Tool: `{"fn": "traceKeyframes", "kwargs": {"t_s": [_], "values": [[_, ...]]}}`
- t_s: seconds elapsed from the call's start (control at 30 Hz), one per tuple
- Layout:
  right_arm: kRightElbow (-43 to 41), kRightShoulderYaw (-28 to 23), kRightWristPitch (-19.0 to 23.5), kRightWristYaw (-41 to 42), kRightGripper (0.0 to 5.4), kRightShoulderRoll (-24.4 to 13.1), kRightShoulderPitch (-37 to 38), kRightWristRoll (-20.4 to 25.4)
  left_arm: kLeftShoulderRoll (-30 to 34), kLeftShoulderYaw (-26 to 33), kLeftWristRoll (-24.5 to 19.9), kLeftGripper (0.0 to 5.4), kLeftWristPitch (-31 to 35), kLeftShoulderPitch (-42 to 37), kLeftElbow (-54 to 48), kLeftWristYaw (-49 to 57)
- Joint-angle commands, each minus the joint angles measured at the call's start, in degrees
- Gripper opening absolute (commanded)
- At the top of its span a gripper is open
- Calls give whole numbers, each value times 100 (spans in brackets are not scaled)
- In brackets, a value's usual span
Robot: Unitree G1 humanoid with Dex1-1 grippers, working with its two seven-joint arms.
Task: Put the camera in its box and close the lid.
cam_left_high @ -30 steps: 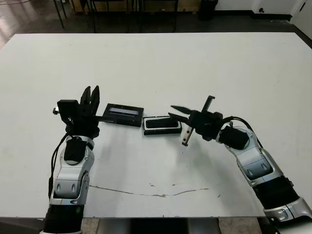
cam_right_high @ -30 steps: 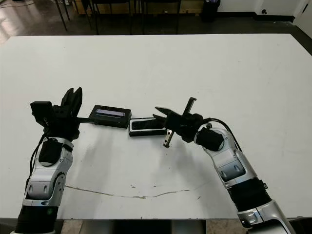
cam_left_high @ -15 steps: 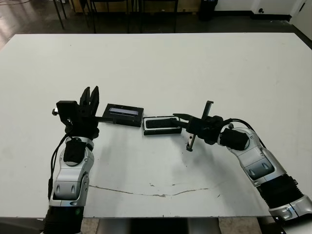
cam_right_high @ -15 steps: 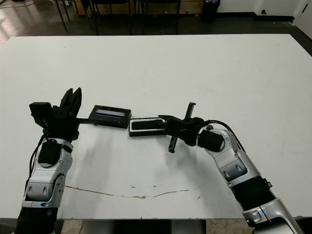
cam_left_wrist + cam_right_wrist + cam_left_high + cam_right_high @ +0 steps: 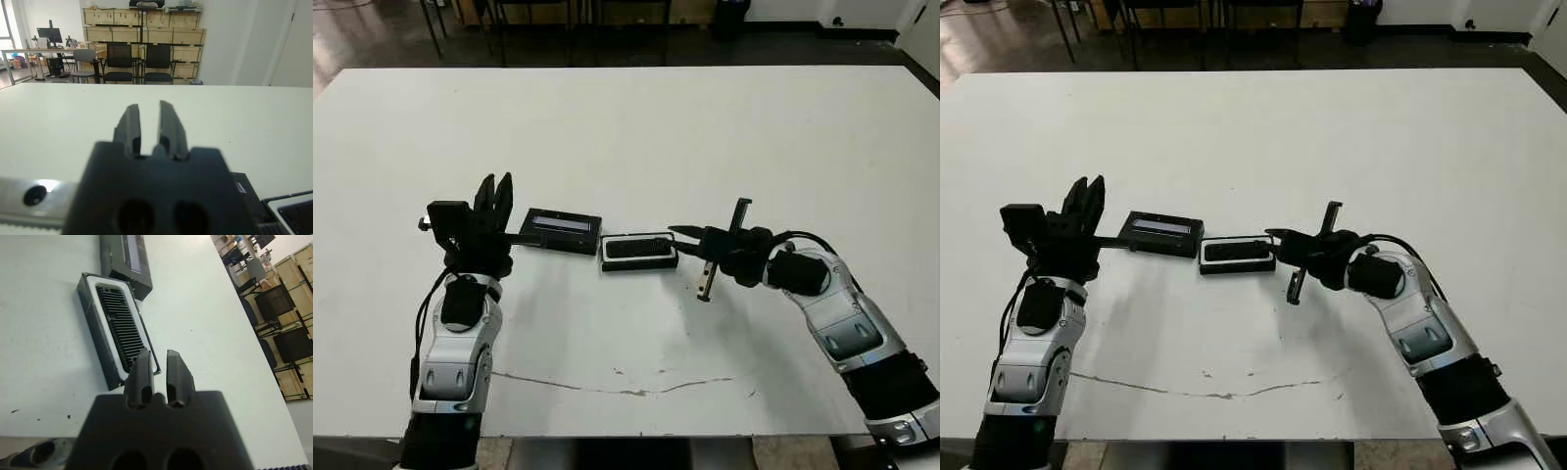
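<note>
The box (image 5: 638,252), a shallow black tray with a white lining, lies at the middle of the table. The camera (image 5: 119,322), a slim black ribbed bar, lies inside it. The lid (image 5: 563,230), a flat black slab with a pale strip, rests on the table just left of the box, off it. My right gripper (image 5: 675,232) is level with the box's right end, one fingertip over it, pointing at it, fingers shut on nothing. Left of the lid, my left gripper (image 5: 495,182) points away from me, shut and holding nothing.
The white table (image 5: 705,137) stretches wide behind and to the right of the box. A thin dark scratch line (image 5: 617,380) runs across the table near the front edge. Chairs (image 5: 137,61) and stacked crates stand beyond the far edge.
My right gripper has rolled at the wrist and drawn back to the right, with a fingertip still over the box's right end. The left arm, lid and box have not moved.
</note>
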Motion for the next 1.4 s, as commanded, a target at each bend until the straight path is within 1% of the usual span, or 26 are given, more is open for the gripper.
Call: {"fn": "traceKeyframes", "kwargs": {"t_s": [0.03,0.17,0.27,0.33,0.5,0.63,0.77,0.87,1.07,1.2,1.3,1.4], "values": [[55,-200,129,-175,1,10,9,89,39,30,22,0,79,56,67,1],[104,-529,-115,-564,1,202,55,385,35,34,30,0,68,63,67,12],[4,-701,-56,-669,1,299,40,626,22,33,12,0,101,68,44,13],[-62,-725,6,-704,1,323,29,676,9,32,-12,0,143,74,13,12],[15,-522,-110,-857,1,359,51,446,14,12,13,0,123,102,-4,10],[205,-255,-214,-869,1,402,52,259,18,7,33,0,94,130,-10,15],[348,-31,-98,-778,1,450,87,209,25,-6,44,0,74,172,-45,1],[544,130,-201,-769,1,448,87,102,15,7,2,0,89,193,-58,-14],[843,332,-201,-758,1,455,64,-110,-12,2,-29,0,110,220,-76,-14],[1007,497,-157,-703,1,372,66,-371,-2,-5,-15,0,100,216,-54,-20],[1143,557,-255,-589,1,281,87,-420,-3,0,-8,0,132,195,-49,-2],[1192,602,-216,-485,1,184,98,-472,13,2,19,0,116,168,-13,5]]}}
